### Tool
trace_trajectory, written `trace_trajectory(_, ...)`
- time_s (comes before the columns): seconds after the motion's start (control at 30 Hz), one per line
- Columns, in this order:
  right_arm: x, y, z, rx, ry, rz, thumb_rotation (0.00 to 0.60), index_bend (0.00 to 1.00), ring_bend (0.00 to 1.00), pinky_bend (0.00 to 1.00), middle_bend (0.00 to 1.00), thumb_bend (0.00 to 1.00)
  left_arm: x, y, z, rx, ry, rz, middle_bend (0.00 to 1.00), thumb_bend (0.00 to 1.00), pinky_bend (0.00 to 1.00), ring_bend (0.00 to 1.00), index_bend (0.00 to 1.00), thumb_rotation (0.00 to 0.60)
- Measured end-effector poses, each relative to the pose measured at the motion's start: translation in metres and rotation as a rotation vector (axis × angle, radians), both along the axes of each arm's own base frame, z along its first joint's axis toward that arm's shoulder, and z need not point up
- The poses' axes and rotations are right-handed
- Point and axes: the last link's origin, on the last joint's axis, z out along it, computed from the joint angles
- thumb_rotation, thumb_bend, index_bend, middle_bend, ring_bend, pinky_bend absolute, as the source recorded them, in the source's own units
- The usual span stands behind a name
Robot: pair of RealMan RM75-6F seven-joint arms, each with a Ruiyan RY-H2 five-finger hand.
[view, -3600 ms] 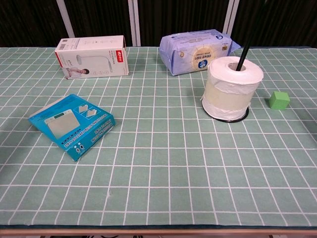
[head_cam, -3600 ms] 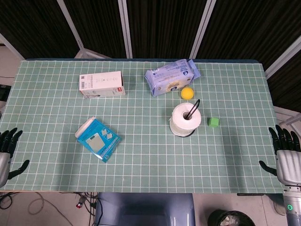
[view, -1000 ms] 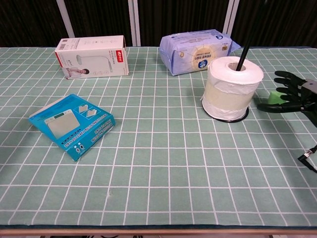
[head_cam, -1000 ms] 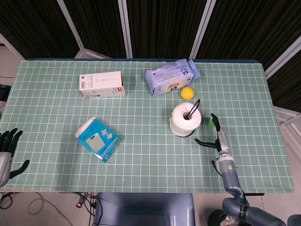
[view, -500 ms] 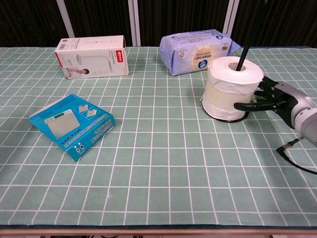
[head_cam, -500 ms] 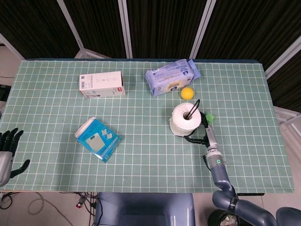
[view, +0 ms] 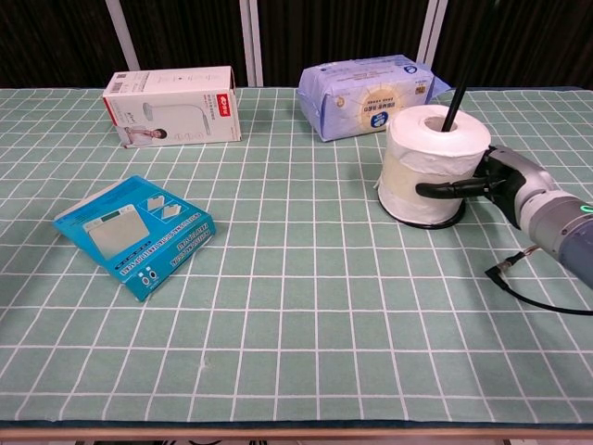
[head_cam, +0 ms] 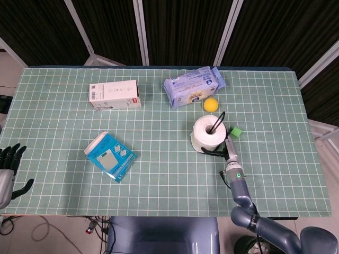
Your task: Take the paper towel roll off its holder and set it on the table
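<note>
The white paper towel roll point(head_cam: 208, 133) point(view: 434, 163) stands upright on its holder, whose black rod point(view: 453, 108) sticks up through the core and whose ring base point(view: 419, 221) lies on the table. My right hand point(head_cam: 224, 148) point(view: 492, 184) is against the roll's right side. Its thumb point(view: 443, 188) lies across the front of the roll, and the other fingers reach behind it, hidden. The roll rests on the base. My left hand point(head_cam: 7, 162) hangs off the table's front left corner, fingers apart and holding nothing.
A green cube point(head_cam: 237, 131) and a yellow ball point(head_cam: 211, 104) lie just right of and behind the roll. A wipes pack point(view: 371, 97), a white box point(view: 172, 105) and a blue packet point(view: 134, 234) lie further left. A loose cable point(view: 519, 269) trails from my right wrist.
My right hand came down from the table's right edge, moved left past the green cube and reached the roll, its thumb now across the front. The roll and left hand have not moved.
</note>
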Motion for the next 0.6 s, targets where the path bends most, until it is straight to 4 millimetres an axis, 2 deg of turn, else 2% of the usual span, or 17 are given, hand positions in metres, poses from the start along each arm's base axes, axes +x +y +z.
trace_trajectory(0.47,0.014,-0.012,-0.007,0.013,-0.012,0.012,0.6,0.0,0.0,0.0,0.0,0.0,-0.001,0.001,0.001,0.001,-0.002,0.004,0.0,0.24,0.0,0.0,0.06,0.6)
trace_trajectory(0.57,0.015,-0.015,-0.008,0.011,-0.015,0.004,0.6,0.01,0.04,0.0,0.04,0.0,-0.001,0.001,0.001,0.003,-0.004,0.005,0.0,0.24,0.0,0.0,0.06,0.6)
trace_trajectory(0.6,0.015,-0.016,-0.008,0.008,-0.012,0.002,0.6,0.03,0.08,0.0,0.08,0.0,-0.001,0.001,0.001,0.003,-0.004,0.005,0.0,0.24,0.0,0.0,0.06,0.6)
